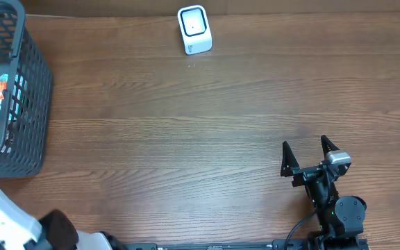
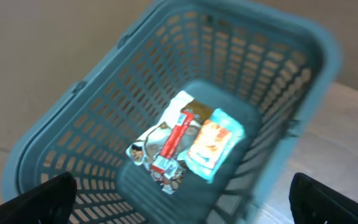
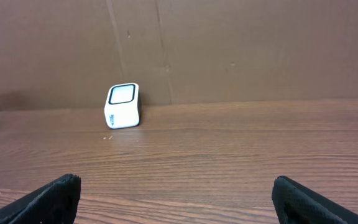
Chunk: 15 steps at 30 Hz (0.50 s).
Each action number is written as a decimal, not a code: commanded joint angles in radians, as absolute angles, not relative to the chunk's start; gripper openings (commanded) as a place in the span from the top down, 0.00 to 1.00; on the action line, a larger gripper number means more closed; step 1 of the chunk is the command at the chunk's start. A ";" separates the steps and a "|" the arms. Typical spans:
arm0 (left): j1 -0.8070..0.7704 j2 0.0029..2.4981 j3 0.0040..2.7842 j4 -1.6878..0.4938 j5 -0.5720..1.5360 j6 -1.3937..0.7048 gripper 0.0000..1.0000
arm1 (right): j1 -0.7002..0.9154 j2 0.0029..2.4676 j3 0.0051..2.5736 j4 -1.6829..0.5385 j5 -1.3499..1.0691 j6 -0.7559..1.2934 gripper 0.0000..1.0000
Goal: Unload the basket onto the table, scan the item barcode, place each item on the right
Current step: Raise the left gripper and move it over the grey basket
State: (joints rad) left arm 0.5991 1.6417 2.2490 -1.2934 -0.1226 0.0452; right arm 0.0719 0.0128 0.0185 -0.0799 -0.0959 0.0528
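A dark teal mesh basket (image 1: 30, 97) stands at the table's left edge. In the left wrist view its wall (image 2: 117, 87) surrounds several snack packets on the floor: a red stick pack (image 2: 174, 140), a teal and orange pouch (image 2: 215, 144) and a silvery wrapper (image 2: 157, 134). My left gripper (image 2: 182, 186) hovers open above the basket, touching nothing. The white barcode scanner (image 1: 194, 29) sits at the table's far edge and also shows in the right wrist view as a small white scanner (image 3: 123, 106). My right gripper (image 1: 310, 149) rests open and empty at the front right, pointed toward the scanner.
The wooden table (image 1: 186, 132) stretches between the basket and the right arm. A brown cardboard wall (image 3: 241, 50) backs the far edge behind the scanner. The left arm's white body (image 1: 2, 212) fills the front left corner.
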 commanded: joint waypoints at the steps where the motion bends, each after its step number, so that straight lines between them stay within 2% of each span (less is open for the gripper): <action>1: 0.630 1.728 2.260 -1.289 -0.099 0.101 0.01 | 0.066 0.003 0.008 -0.077 -0.083 0.060 0.00; 7: 0.673 1.830 2.260 -1.289 -0.023 0.201 0.00 | 0.066 0.003 0.008 -0.077 -0.083 0.060 0.00; 12: 0.694 1.913 2.260 -1.320 0.140 0.313 0.01 | 0.066 0.003 0.008 -0.077 -0.083 0.060 0.00; 15: 0.696 1.960 2.260 -1.329 0.148 0.335 0.00 | 0.066 0.003 0.008 -0.077 -0.083 0.060 0.00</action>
